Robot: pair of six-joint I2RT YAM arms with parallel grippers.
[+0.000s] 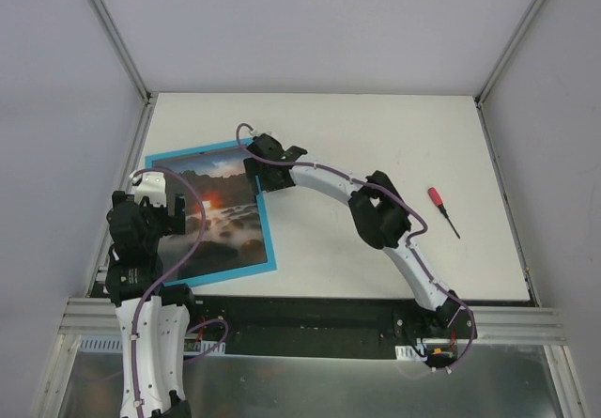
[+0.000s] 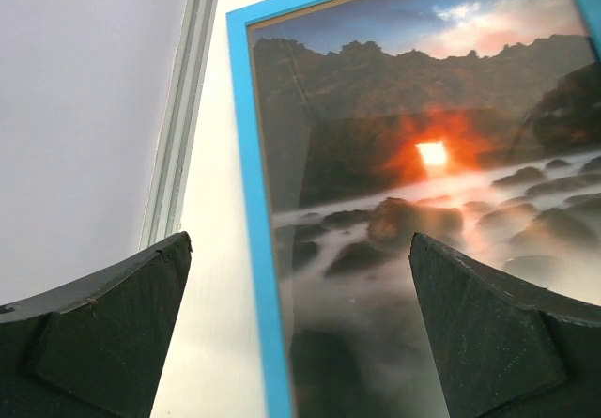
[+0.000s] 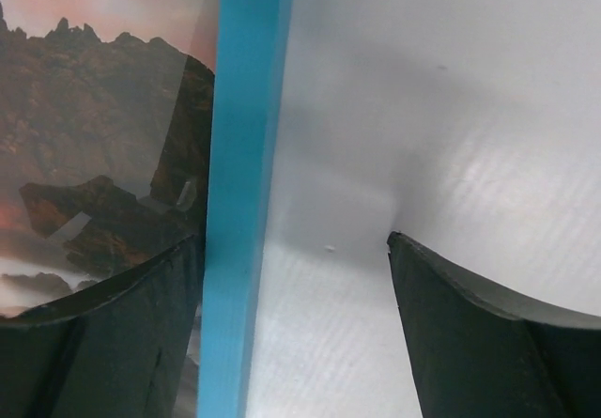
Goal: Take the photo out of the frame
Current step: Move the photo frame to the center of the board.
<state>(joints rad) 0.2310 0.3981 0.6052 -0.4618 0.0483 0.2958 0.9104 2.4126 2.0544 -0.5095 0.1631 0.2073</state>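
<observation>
The light-blue frame point(image 1: 269, 241) lies flat at the table's left with the photo point(image 1: 230, 225) of rocks and sunset face up inside it. My left gripper point(image 1: 167, 213) is open over the frame's left side. In the left wrist view its fingers point(image 2: 122, 315) straddle the blue left rim point(image 2: 249, 202), one over the table and one over the photo point(image 2: 423, 155). My right gripper point(image 1: 263, 162) is open at the frame's far right edge. In the right wrist view it point(image 3: 293, 244) straddles the blue right rim point(image 3: 239, 202), with its left finger over the photo point(image 3: 103, 127).
A red-handled screwdriver point(image 1: 441, 209) lies on the white table point(image 1: 376, 136) to the right of the right arm. A metal rail point(image 2: 183, 108) and grey wall run close along the frame's left side. Grey walls enclose the table.
</observation>
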